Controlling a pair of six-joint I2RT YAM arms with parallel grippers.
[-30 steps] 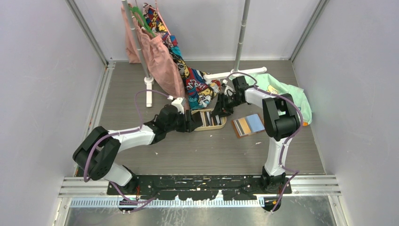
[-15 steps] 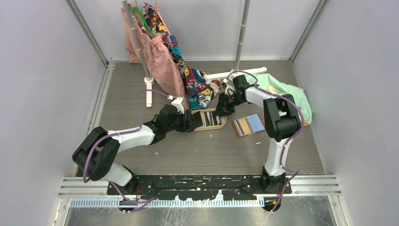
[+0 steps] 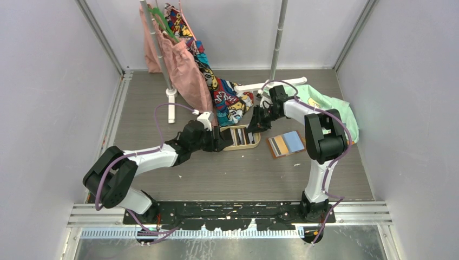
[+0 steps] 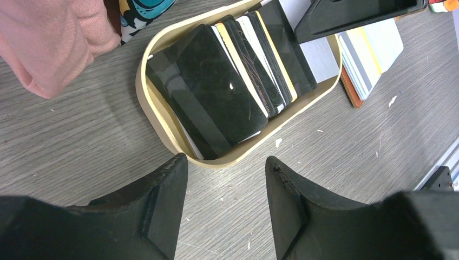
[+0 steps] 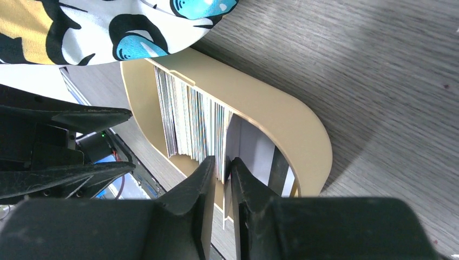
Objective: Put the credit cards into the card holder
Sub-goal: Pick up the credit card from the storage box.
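**A:** Where does everything lie?

**B:** On the table (image 3: 216,173), at mid-frame in the top view, the tray (image 3: 256,143) sits just below the printed cloth (image 3: 227,100). The holder (image 3: 287,144) lies open to the tray's right, apart from it, with grey, yellow and blue cards in it.

**A:** And the rest of the cards?

**B:** The cards (image 4: 233,81) are packed on edge in the tray, at the upper middle of the left wrist view.

**A:** And the grippers?

**B:** The left gripper (image 4: 224,168) has wide jaws with nothing between them, and its tips are just short of the tray's lower end. The right gripper (image 5: 221,169), at the bottom centre of its view, has narrow jaws on either side of the last upright card's top edge. I cannot tell whether they pinch it yet.

**A:** How should the pick go?

**B:** I'd take one card only. The neighbouring cards press close, so one finger belongs in the gap beside that card. Close firmly before lifting, then draw the card straight out along its own plane so the tray isn't dragged. The left gripper could steady the tray wall. After that, carry the card right to the holder.
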